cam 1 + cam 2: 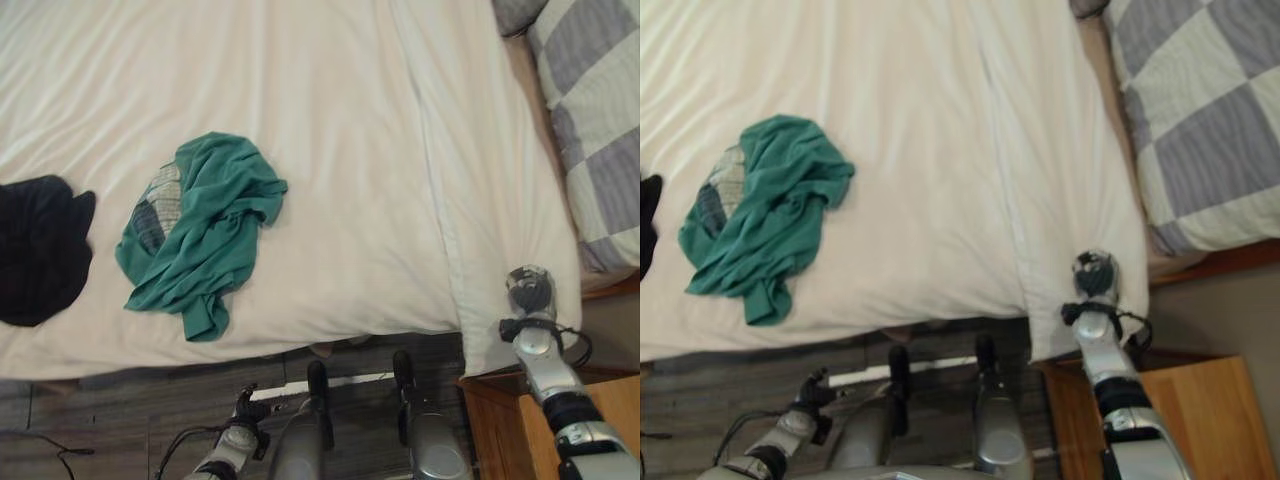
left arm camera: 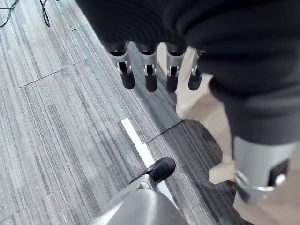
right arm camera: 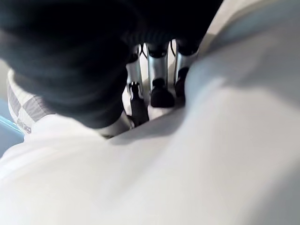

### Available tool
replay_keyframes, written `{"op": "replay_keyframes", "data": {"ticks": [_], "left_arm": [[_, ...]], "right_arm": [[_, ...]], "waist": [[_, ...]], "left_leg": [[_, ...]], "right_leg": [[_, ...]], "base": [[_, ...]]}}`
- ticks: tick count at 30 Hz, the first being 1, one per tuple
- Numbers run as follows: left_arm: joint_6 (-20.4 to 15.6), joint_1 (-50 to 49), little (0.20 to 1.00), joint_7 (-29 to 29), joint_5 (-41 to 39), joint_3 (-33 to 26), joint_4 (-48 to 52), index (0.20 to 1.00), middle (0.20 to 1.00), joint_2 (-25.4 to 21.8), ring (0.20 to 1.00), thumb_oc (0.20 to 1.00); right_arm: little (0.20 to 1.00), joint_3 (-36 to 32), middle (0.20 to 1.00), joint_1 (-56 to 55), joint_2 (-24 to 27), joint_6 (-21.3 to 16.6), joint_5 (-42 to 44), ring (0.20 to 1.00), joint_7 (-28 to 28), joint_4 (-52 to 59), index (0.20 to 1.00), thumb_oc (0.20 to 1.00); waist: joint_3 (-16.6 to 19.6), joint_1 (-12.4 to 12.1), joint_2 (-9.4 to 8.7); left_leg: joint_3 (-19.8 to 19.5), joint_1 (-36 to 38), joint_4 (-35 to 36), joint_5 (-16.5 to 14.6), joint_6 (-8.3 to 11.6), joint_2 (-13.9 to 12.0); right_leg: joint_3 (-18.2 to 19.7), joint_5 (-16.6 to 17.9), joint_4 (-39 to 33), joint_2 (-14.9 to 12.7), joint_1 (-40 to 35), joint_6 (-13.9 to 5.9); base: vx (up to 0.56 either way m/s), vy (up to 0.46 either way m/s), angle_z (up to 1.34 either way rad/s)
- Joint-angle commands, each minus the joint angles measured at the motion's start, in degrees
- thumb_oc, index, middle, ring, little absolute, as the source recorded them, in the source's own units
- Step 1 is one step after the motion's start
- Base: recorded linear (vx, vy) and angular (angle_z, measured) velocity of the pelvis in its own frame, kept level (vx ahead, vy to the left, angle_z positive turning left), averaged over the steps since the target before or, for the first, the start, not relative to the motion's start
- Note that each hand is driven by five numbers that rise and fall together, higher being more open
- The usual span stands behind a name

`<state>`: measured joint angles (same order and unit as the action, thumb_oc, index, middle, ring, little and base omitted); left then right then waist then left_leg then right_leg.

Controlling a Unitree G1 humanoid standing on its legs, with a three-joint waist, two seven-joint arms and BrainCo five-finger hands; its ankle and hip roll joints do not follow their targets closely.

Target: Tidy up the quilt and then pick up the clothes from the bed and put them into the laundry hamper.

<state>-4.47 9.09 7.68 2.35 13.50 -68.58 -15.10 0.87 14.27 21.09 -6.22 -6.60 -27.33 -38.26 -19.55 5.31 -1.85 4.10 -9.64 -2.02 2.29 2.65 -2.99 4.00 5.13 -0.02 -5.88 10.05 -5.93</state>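
White quilt (image 1: 340, 180) under right hand (image 1: 527, 290)

The smooth white quilt (image 1: 330, 150) covers the bed. A crumpled teal-green garment (image 1: 205, 235) with a grey-and-white checked lining lies near the quilt's front edge, and a black garment (image 1: 40, 245) at its left edge. The pillow (image 1: 1200, 120) at the right edge is checked in grey and off-white. The floor (image 2: 56, 131) is grey-streaked carpet; the nightstand (image 1: 1200, 410) is orange-brown wood.
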Motion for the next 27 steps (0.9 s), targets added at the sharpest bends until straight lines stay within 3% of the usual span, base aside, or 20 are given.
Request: {"op": "replay_keyframes", "data": {"ticks": [1,7,8,9,10,11,13,14,15,16,17,18,19,20,21,22,23,24,26,27], "left_arm": [[-0.69,2.08,1.000,1.61,0.46,1.39,-1.84,1.000,1.000,-1.97,1.000,1.000],[-0.81,-0.61,1.000,2.07,2.28,2.19,-1.61,1.000,1.000,-2.17,1.000,1.000],[-0.94,-1.26,1.000,2.41,2.47,2.49,-2.11,1.000,1.000,-2.15,1.000,1.000],[-1.11,-1.27,1.000,2.38,2.69,2.89,-2.36,1.000,1.000,-2.15,1.000,1.000],[-1.13,-1.26,1.000,2.38,2.68,2.88,-2.38,1.000,1.000,-2.17,1.000,1.000],[-1.15,-1.37,1.000,2.15,3.14,3.94,-1.88,1.000,1.000,-2.47,1.000,1.000],[-1.29,-1.53,1.000,2.14,3.20,3.93,-1.79,1.000,1.000,-2.34,1.000,1.000],[-1.29,-1.57,1.000,2.14,3.21,3.93,-1.78,1.000,1.000,-2.38,1.000,1.000],[-1.71,-1.59,1.000,1.52,2.93,3.91,-1.64,1.000,1.000,-1.76,1.000,1.000],[-1.70,-1.59,1.000,1.51,2.93,3.88,-1.62,1.000,1.000,-1.75,1.000,1.000],[-1.98,-1.33,1.000,1.25,2.36,3.64,-1.28,1.000,1.000,-1.44,1.000,1.000],[-2.33,-0.24,1.000,1.49,1.42,3.84,-0.34,1.000,1.000,-0.64,1.000,1.000],[-2.33,-0.17,1.000,1.49,1.42,3.81,-0.35,1.000,1.000,-0.62,1.000,1.000],[-2.48,-0.99,1.000,1.85,2.39,4.47,0.41,1.000,1.000,0.09,1.000,1.000],[-2.47,-1.07,1.000,1.86,2.41,4.49,0.45,1.000,1.000,0.11,1.000,1.000],[-2.11,-2.85,1.000,2.71,3.13,4.22,-0.59,1.000,1.000,1.12,1.000,1.000],[-2.13,-2.95,1.000,2.75,3.16,4.21,-0.61,1.000,1.000,1.18,1.000,1.000],[-2.27,-3.90,1.000,3.45,3.27,3.62,-1.68,1.000,1.000,1.55,1.000,1.000],[-2.25,-4.75,1.000,3.98,3.66,3.25,-2.45,1.000,1.000,1.75,1.000,1.000],[-2.26,-4.89,1.000,4.00,3.68,3.29,-2.45,1.000,1.000,1.77,1.000,1.000]], "right_arm": [[0.200,4.61,0.200,-13.38,-0.23,6.69,-0.70,0.200,5.30,-9.69,0.200,0.200],[0.200,6.58,0.200,-24.09,-4.49,6.70,-1.69,0.200,9.56,-18.84,0.200,0.200],[0.642,8.02,0.642,-24.27,-6.65,7.38,-0.80,0.642,11.18,-25.05,0.642,0.642],[1.000,9.22,1.000,-24.12,-7.48,7.42,-0.77,1.000,11.76,-26.92,1.000,1.000],[1.000,9.24,1.000,-24.05,-7.51,7.35,-0.75,1.000,11.74,-27.02,1.000,1.000],[1.000,11.46,1.000,-23.51,-8.24,7.06,-1.48,1.000,12.70,-28.98,1.000,1.000],[1.000,13.54,1.000,-22.25,-9.51,7.53,-2.55,1.000,13.46,-31.00,1.000,1.000],[1.000,13.56,1.000,-22.25,-9.56,7.50,-2.55,1.000,13.45,-31.06,1.000,1.000],[1.000,16.02,1.000,-19.42,-9.30,7.21,-3.56,1.000,14.37,-30.64,1.000,1.000],[1.000,16.04,1.000,-19.36,-9.29,7.18,-3.55,1.000,14.38,-30.70,1.000,1.000],[1.000,17.15,1.000,-17.82,-8.76,7.33,-4.67,1.000,14.90,-30.51,1.000,1.000],[1.000,19.45,1.000,-13.32,-7.10,7.13,-6.12,1.000,15.15,-28.76,1.000,1.000],[1.000,19.43,1.000,-13.22,-7.09,7.11,-6.12,1.000,15.16,-28.81,1.000,1.000],[1.000,19.99,1.000,-11.89,-7.03,7.12,-6.38,1.000,15.04,-27.31,1.000,1.000],[1.000,20.00,1.000,-11.95,-7.00,7.14,-6.38,1.000,15.04,-27.28,1.000,1.000],[1.000,19.72,1.000,-11.07,-7.18,6.98,-5.53,1.000,15.20,-24.71,1.000,1.000],[1.000,19.78,1.000,-11.20,-7.11,7.04,-5.52,1.000,15.22,-24.61,1.000,1.000],[1.000,19.71,1.000,-11.30,-7.10,6.57,-4.94,1.000,15.24,-22.65,1.000,1.000],[1.000,19.36,1.000,-12.24,-7.54,6.36,-3.90,1.000,16.02,-22.55,1.000,1.000],[1.000,19.39,1.000,-12.38,-7.52,6.35,-3.87,1.000,16.03,-22.54,1.000,1.000]], "waist": [[2.11,2.27,-2.33],[3.34,4.33,-3.84],[3.17,4.16,-4.42],[3.00,3.59,-4.08],[2.93,3.57,-4.12],[3.22,3.27,-3.10],[4.51,2.21,-2.88],[4.39,2.32,-2.96],[5.14,1.62,-3.05],[5.10,1.68,-3.03],[4.86,1.15,-2.93],[3.79,-0.17,-3.17],[3.72,-0.05,-3.06],[4.08,-0.41,-3.01],[4.01,-0.37,-2.91],[5.60,-0.38,-3.16],[5.51,-0.32,-3.04],[6.73,-0.19,-3.21],[8.01,0.07,-3.06],[8.06,0.25,-2.92]], "left_leg": [[-1.16,-1.10,-9.89,-10.53,0.13,-0.05],[0.60,3.70,-6.35,-10.54,-1.12,0.91],[0.91,5.07,-3.93,-9.34,-1.48,1.00],[0.70,5.47,-2.48,-8.29,-1.57,0.49],[0.72,5.65,-2.27,-8.21,-1.55,0.49],[0.17,5.47,-0.39,-6.07,-2.06,0.20],[0.15,6.00,1.16,-5.48,-2.15,1.59],[0.04,6.20,1.20,-5.50,-2.17,1.66],[-0.40,4.36,-2.20,-6.43,-2.14,3.38],[-0.44,4.23,-2.55,-6.66,-2.14,3.36],[0.05,3.28,-5.90,-7.28,-1.45,4.08],[0.12,-0.21,-13.10,-7.16,1.64,4.95],[-0.01,-0.46,-13.57,-7.39,1.68,4.86],[1.03,-0.41,-14.09,-8.18,2.01,1.34],[0.94,-0.33,-14.32,-8.48,2.04,1.26],[0.21,1.90,-10.92,-7.74,2.70,-4.51],[0.14,2.29,-10.75,-7.88,2.81,-4.63],[-3.11,3.97,-6.76,-5.29,4.20,-10.31],[-1.96,4.26,-3.63,-0.72,5.60,-18.84],[-2.11,4.55,-3.25,-0.66,5.73,-18.99]], "right_leg": [[2.55,-7.80,7.55,-1.74,1.80,-2.80],[3.39,-5.34,5.45,-2.21,-0.64,-4.11],[3.09,-2.67,6.05,-2.24,-0.31,-5.27],[2.30,-3.68,7.33,-1.44,-0.11,-5.46],[2.32,-3.79,7.48,-1.42,-0.11,-5.44],[2.22,-5.91,11.81,2.12,-0.33,-5.08],[-0.22,-8.58,9.52,2.73,-2.93,-3.69],[-0.34,-8.66,9.41,2.64,-3.22,-3.70],[0.93,-9.96,5.22,2.68,-5.42,-1.64],[0.89,-9.99,5.17,2.68,-5.49,-1.63],[0.86,-10.29,4.39,2.15,-5.82,-0.97],[0.86,-10.01,2.90,0.34,-6.84,-0.02],[0.73,-10.02,2.88,0.43,-6.87,0.00],[-0.53,-9.20,2.06,-2.08,-6.85,-0.62],[-0.64,-9.29,1.99,-2.00,-7.10,-0.62],[-1.09,-7.90,1.35,-5.19,-6.69,-2.09],[-1.21,-8.03,1.26,-5.07,-7.08,-2.05],[-1.82,-6.99,0.56,-8.44,-6.65,-3.51],[-4.01,-5.72,-0.15,-14.10,-6.26,-5.98],[-4.40,-5.83,-0.39,-13.97,-6.72,-5.96]], "base": [[0.01,0.089,0.10],[-0.01,0.072,-0.09],[-0.15,0.061,-0.17],[-0.13,0.035,-0.23],[-0.17,0.079,-0.20],[-0.12,0.067,-0.21],[-0.06,0.040,-0.11],[0.03,0.046,-0.11],[0.02,0.046,-0.18],[-0.01,0.090,-0.05],[-0.14,0.169,0.27],[-0.14,0.168,0.43],[-0.23,0.299,0.52],[-0.11,0.176,0.48],[-0.15,0.470,0.72],[-0.02,0.290,0.65],[-0.06,0.621,0.68],[-0.06,0.584,0.42],[-0.05,0.675,0.49],[0.04,0.684,0.78]]}}
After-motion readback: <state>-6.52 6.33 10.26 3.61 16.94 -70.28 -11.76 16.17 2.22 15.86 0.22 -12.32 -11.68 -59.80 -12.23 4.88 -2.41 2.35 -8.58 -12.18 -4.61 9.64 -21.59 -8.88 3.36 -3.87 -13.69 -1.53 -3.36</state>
